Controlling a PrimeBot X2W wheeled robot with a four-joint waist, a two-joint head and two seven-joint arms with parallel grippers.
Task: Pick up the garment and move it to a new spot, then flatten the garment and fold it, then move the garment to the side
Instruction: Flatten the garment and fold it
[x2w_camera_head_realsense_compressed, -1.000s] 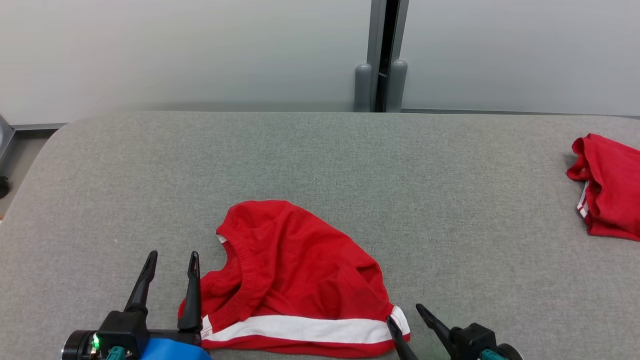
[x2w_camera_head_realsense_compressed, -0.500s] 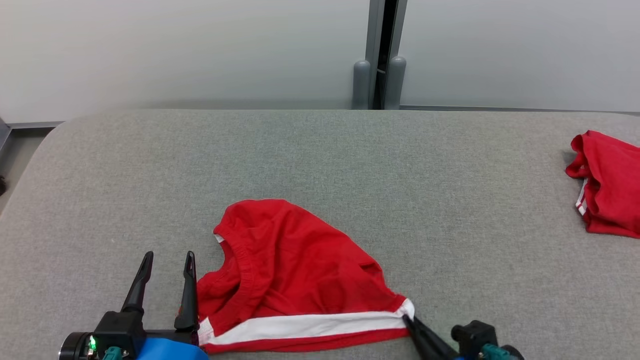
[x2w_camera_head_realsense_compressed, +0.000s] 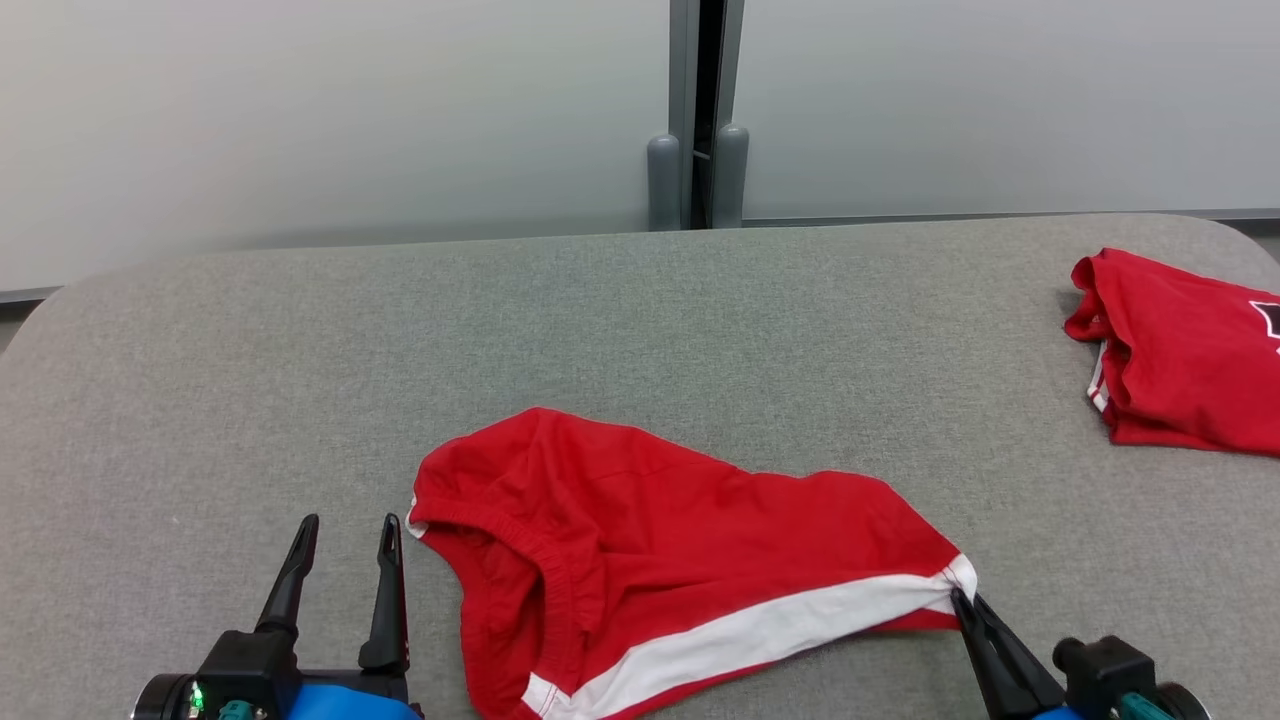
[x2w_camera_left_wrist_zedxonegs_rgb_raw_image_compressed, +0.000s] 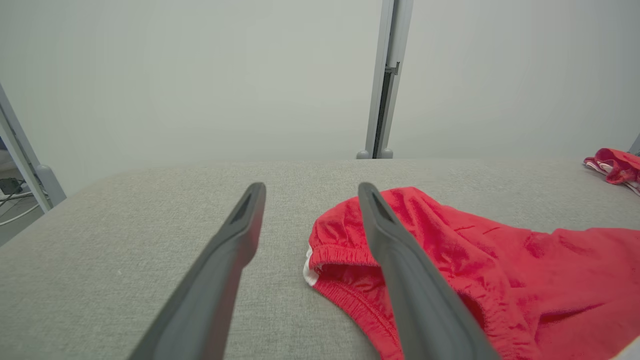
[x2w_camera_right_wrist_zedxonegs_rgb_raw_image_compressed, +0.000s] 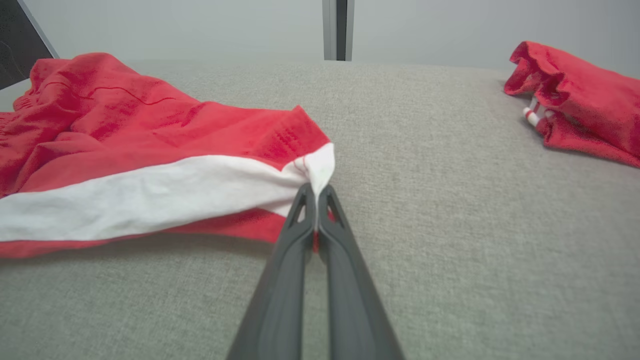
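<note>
A red garment (x2w_camera_head_realsense_compressed: 650, 540) with a white side stripe and an elastic waistband lies crumpled on a grey fabric surface (x2w_camera_head_realsense_compressed: 700, 330). It sits near the front edge, between the robot's two hands. The right hand (x2w_camera_head_realsense_compressed: 960, 598) has its two dark fingers pressed together on the garment's right corner, where the white stripe ends. That corner is pinched and drawn to a point. The left hand (x2w_camera_head_realsense_compressed: 347, 522) stands wide and holds nothing. It is just left of the waistband, with a thin strip of grey showing between them. A second red cloth (x2w_camera_head_realsense_compressed: 1180, 360), loosely bundled, lies well apart at the surface's far right. Behind the surface is a pale wall (x2w_camera_head_realsense_compressed: 300, 120) with a grey post (x2w_camera_head_realsense_compressed: 697, 110).
</note>
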